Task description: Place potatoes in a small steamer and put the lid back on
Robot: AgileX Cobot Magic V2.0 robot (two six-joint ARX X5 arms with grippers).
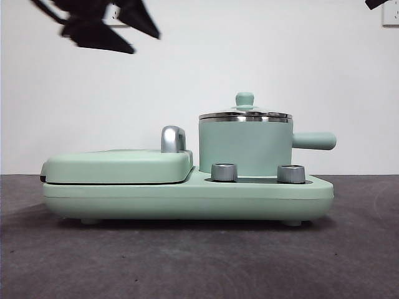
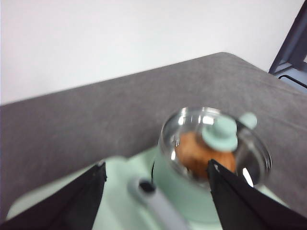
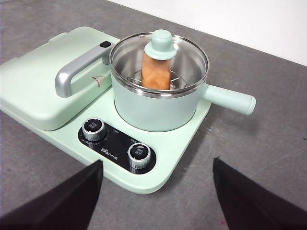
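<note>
The small mint-green steamer stands on the right half of the cooker base, its side handle pointing right. The clear glass lid with its mint-green knob sits on the pot's rim. The orange-brown potato lies inside, seen through the glass, and also shows in the left wrist view. My left gripper is open and empty, raised above and in front of the grill side; it shows dark at the top left of the front view. My right gripper is open and empty, high in front of the cooker.
The flat mint-green grill cover with a chrome handle fills the base's left half. Two steel dials stand on the front of the base. Grey table cloth lies all around. A black tip shows at the top right.
</note>
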